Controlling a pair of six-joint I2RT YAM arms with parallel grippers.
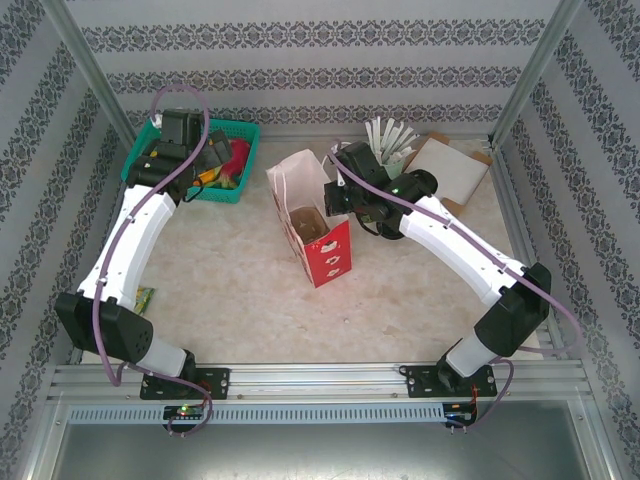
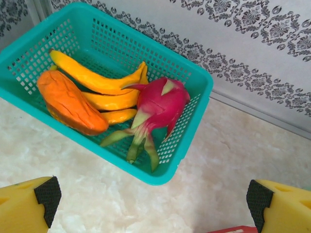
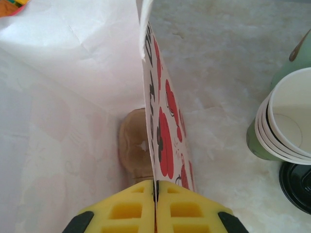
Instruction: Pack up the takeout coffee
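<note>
Step in hand: bag held ready, coffee not yet packed.

Right gripper (image 3: 155, 194): jaws pressed together on the upper edge of the bag (image 1: 318, 235), pinching its red-patterned side wall. The bag stands upright mid-bench with its mouth open. A brown round piece (image 3: 136, 150) lies on its floor; cannot tell what it is.

Coffee (image 3: 297, 182): not made out. A loose black lid lies flat on the bench, at the edge of the right wrist view, just beside the cup stack (image 3: 289, 119). No cup is under it.

Left gripper (image 2: 153, 194): spread wide and empty. It hovers over bare bench just in front of the teal basket (image 2: 204, 85), which holds fruit (image 2: 160, 104). It is well apart from the loose lid, with the bag between them.

Next move, as judged: the free left gripper must reach the coffee. That may mean passing over or round the bag and the right arm. It should take the cup by its body below the lid, keep it upright, and lower it through the open mouth. Otherwise the right gripper lets go of the bag and fetches the coffee itself.
</note>
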